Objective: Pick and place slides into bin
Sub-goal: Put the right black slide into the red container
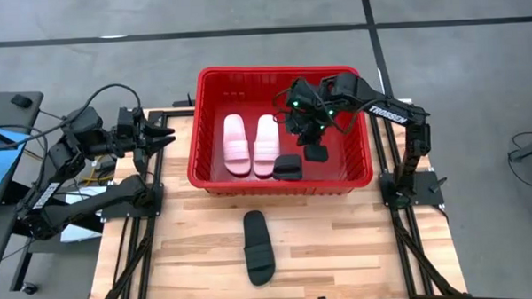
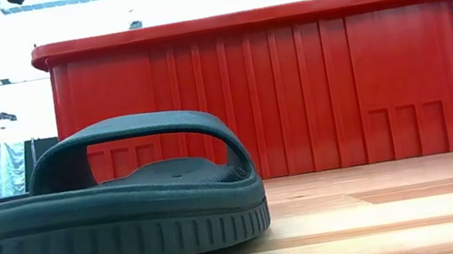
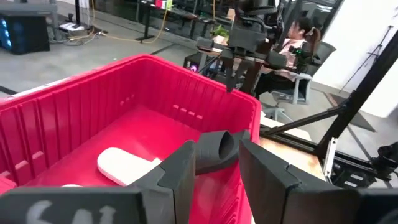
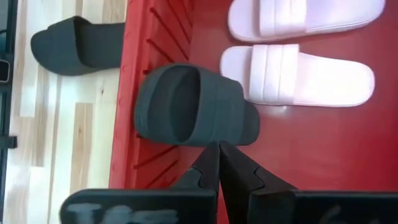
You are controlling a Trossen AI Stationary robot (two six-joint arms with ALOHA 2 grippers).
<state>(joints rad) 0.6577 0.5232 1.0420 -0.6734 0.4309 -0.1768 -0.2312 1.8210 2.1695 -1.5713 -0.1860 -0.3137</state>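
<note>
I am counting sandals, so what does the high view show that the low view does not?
Of the two, only the high view shows inside the red ribbed plastic bin: two pale pink slides and one black slide, with the right gripper above them and the left gripper waiting beside the bin. The low view shows room background. Both show the black slide on the wooden table and the bin.

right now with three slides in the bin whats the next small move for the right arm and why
Probably open the right gripper, then move it toward the black slide in the bin to grasp or adjust it. Both pink slides lie inside, and a black slide leans against the bin's near wall, free of the shut fingers. The left gripper waits open beside the bin.
</note>
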